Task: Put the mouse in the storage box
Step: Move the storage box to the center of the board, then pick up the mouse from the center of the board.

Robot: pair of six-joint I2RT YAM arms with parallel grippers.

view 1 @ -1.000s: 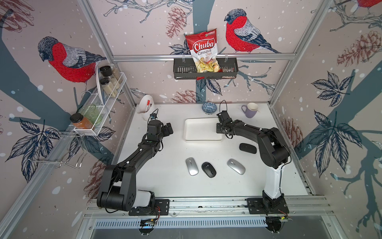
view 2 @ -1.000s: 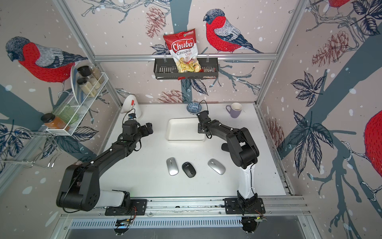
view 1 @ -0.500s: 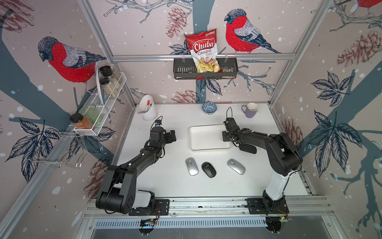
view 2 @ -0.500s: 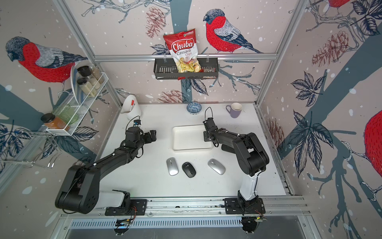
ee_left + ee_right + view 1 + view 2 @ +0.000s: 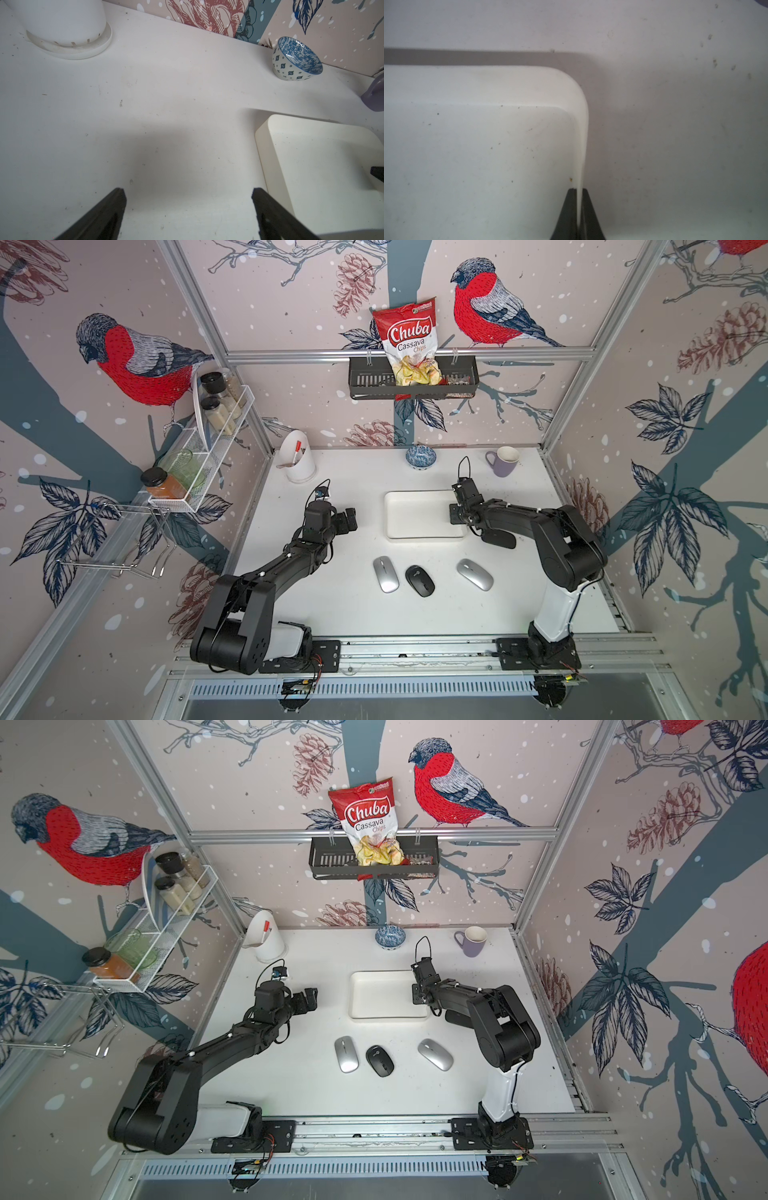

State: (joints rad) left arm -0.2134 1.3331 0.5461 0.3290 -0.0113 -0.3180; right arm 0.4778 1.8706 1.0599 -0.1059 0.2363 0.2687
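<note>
The right tool [image 5: 578,214] pinched the storage box [image 5: 424,515] rim at center frame. The left tool [image 5: 188,209] stood spread and empty. Mice [image 5: 419,580] lay below it on the desk [image 5: 340,605]; dragging the box risked bumping them.

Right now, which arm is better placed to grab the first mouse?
Left, probably. The left end effector is open and empty, while the right end effector straddles the storage box rim. The silver mouse lies nearest the left arm.
</note>
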